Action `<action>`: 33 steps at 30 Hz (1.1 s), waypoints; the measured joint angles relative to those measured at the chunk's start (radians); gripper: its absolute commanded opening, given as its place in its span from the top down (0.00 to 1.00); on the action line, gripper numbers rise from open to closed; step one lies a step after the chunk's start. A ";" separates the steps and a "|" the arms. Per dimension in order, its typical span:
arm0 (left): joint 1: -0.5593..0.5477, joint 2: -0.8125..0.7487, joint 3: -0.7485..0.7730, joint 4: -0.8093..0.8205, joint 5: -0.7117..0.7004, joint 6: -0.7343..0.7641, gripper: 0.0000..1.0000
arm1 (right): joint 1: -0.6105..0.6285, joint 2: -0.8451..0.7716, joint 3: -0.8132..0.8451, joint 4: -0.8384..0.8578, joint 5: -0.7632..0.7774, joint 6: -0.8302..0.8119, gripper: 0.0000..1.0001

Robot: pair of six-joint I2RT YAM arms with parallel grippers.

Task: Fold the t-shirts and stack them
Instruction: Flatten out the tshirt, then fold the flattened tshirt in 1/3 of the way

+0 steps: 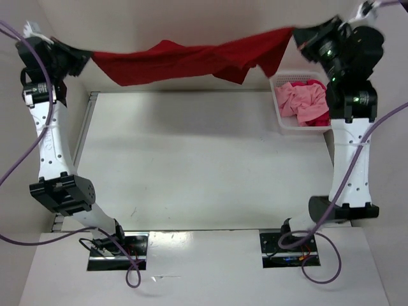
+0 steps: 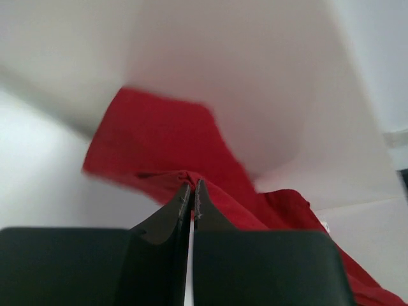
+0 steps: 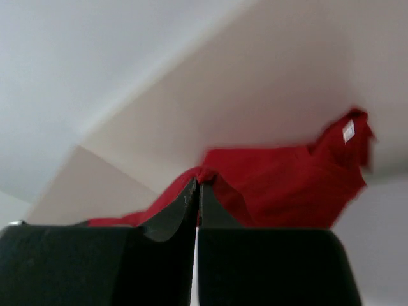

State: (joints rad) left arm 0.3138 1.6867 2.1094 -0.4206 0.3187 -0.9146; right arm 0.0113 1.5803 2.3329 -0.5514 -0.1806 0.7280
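As both arms (image 1: 50, 146) stand raised, dark red t-shirt (image 1: 185, 60) hangs stretched between.
Left fingers (image 2: 175, 210), right fingers (image 3: 182, 205): each clamped on its edge.

a white plastic mesh basket (image 1: 285, 121) sits at the upper right of the frame, at the far right edge of the pale tabletop (image 1: 204, 166).
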 measured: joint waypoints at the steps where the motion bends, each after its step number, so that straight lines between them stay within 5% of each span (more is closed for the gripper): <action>1: 0.000 -0.021 -0.067 0.003 -0.004 0.003 1.00 | -0.001 -0.051 -0.123 0.026 0.003 -0.008 1.00; 10: 0.014 -0.295 -0.875 0.061 -0.053 0.085 1.00 | -0.008 -0.319 -1.271 0.058 -0.034 -0.056 1.00; 11: 0.039 -0.327 -1.075 0.029 -0.072 0.106 1.00 | -0.008 -0.364 -1.485 -0.038 -0.064 -0.056 1.00; 17: 0.086 -0.348 -1.292 -0.001 -0.075 0.164 1.00 | -0.007 -0.500 -1.542 -0.105 -0.133 -0.048 1.00; 23: 0.089 -0.413 -1.304 -0.069 -0.077 0.200 1.00 | 0.050 -0.542 -1.543 -0.203 -0.156 -0.029 1.00; 33: 0.078 -0.264 -1.139 -0.015 -0.024 0.164 1.00 | 0.058 -0.138 -1.272 -0.076 -0.110 -0.016 1.00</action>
State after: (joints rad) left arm 0.3920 1.4227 0.9699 -0.4355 0.2943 -0.7509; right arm 0.0696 1.4422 1.0607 -0.6270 -0.2905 0.7116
